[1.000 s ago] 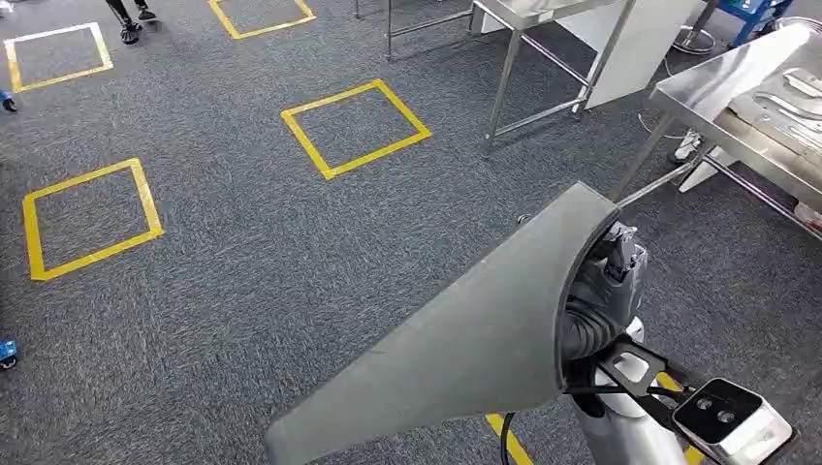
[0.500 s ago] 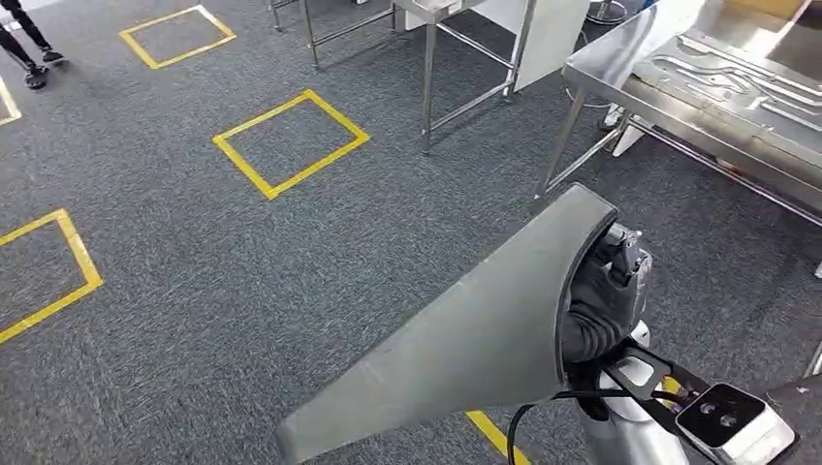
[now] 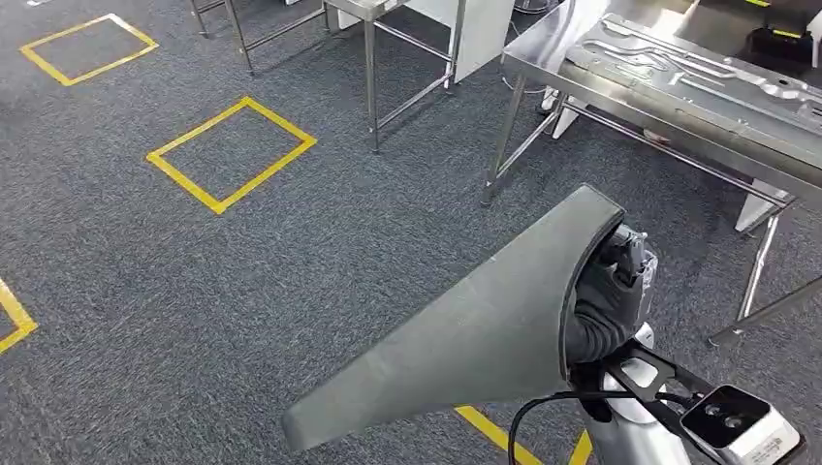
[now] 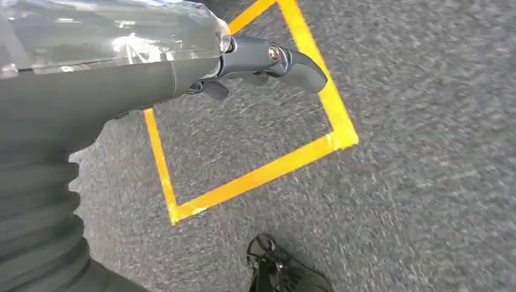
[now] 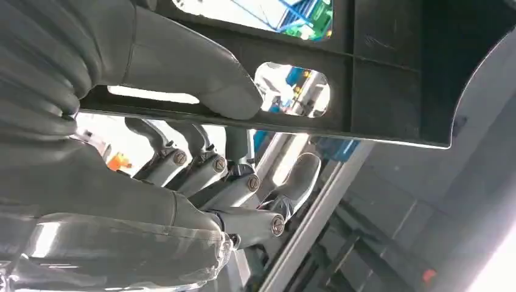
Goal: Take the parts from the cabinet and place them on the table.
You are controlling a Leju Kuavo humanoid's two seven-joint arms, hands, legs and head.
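One large grey part (image 3: 465, 339) is in view, held by one hand, the right hand (image 3: 606, 300); the left hand (image 4: 182, 67) makes two hands in all. Two steel desks stand ahead: one (image 3: 679, 116) carrying pressed metal parts, too overlapped to count, and one (image 3: 363, 8) bare-legged farther back. Two full yellow tape squares (image 3: 231, 153) mark the carpet, plus partial ones at the edges.
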